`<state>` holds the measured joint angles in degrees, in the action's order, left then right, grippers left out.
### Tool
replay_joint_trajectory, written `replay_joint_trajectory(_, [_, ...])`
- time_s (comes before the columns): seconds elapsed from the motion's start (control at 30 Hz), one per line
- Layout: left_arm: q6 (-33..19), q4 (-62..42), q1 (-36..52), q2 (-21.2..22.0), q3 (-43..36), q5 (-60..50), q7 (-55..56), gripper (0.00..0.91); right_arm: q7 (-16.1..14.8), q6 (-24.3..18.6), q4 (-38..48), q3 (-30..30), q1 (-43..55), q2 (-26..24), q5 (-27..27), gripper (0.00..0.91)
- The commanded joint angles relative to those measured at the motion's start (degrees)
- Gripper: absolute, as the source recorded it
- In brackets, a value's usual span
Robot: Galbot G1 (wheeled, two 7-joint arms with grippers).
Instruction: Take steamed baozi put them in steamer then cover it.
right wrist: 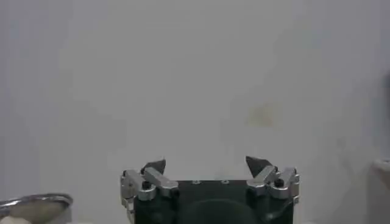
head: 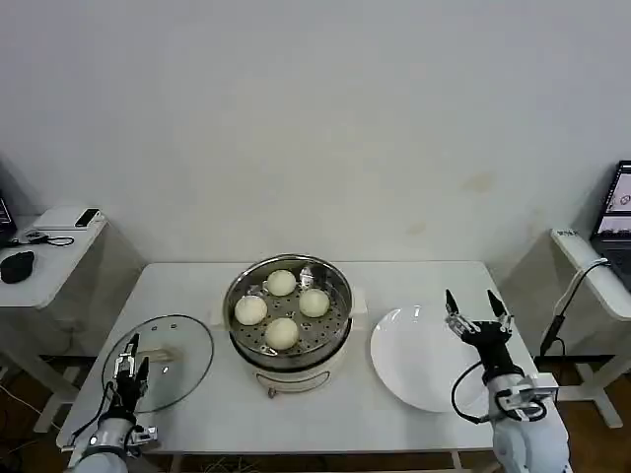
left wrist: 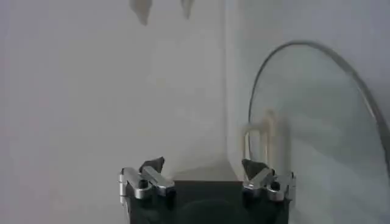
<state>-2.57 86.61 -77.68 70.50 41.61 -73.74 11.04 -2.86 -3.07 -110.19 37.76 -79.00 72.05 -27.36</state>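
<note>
The steamer (head: 338, 317) stands at the middle of the white table, uncovered, and several cream-white baozi (head: 282, 333) lie on its perforated tray. Its rim also shows in the right wrist view as the steamer (right wrist: 36, 199). The cover (head: 187, 347), a clear glass lid with a cream handle, lies flat on the table left of the steamer. My left gripper (head: 130, 359) hovers open over the cover's left part. In the left wrist view the left gripper (left wrist: 202, 165) is beside the cover's handle (left wrist: 266, 135), holding nothing. My right gripper (head: 477, 313) stands open above the plate's right edge, and the right gripper (right wrist: 206, 164) is empty.
An empty flat white plate (head: 414, 367) lies right of the steamer. A small side table (head: 54, 258) with a phone and a mouse stands at the far left. At the far right is another desk (head: 596, 281) with a screen and a hanging cable.
</note>
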Motion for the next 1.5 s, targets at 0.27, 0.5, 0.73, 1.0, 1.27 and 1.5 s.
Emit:
replay_joint_trajectory(0.27, [-0.7,-6.8,7.1,-1.6,-1.2,-0.6,-2.6,0.907,0.1,-0.1,0.8,1.7,-0.3,0.9,0.6,0.907])
replay_joint_trajectory(0.5, [-0.9,-8.6,8.6,-1.8,-1.7,0.2,-2.5,0.907,0.1,-0.1,0.9,2.4,-0.5,1.2,0.7,0.907])
replay_joint_trajectory(0.73, [-0.8,-9.0,10.3,-1.4,-2.6,2.1,-3.5,0.907,0.0,-0.5,0.9,2.7,-1.3,1.7,1.5,0.907])
replay_joint_trajectory(1.0, [-0.6,-11.8,11.8,-0.7,-3.6,3.5,-2.4,0.907,0.0,-0.7,0.7,3.1,-1.8,2.3,1.8,0.907])
replay_joint_trajectory(1.27, [0.3,-12.8,12.6,0.0,-3.4,5.0,-1.3,0.907,-0.2,-0.9,0.4,3.4,-2.4,2.5,2.1,0.907])
replay_joint_trajectory(1.5, [0.3,-11.7,12.2,0.2,-3.4,6.1,-0.7,0.816,-0.2,-0.9,0.3,3.5,-2.6,2.5,2.1,0.907])
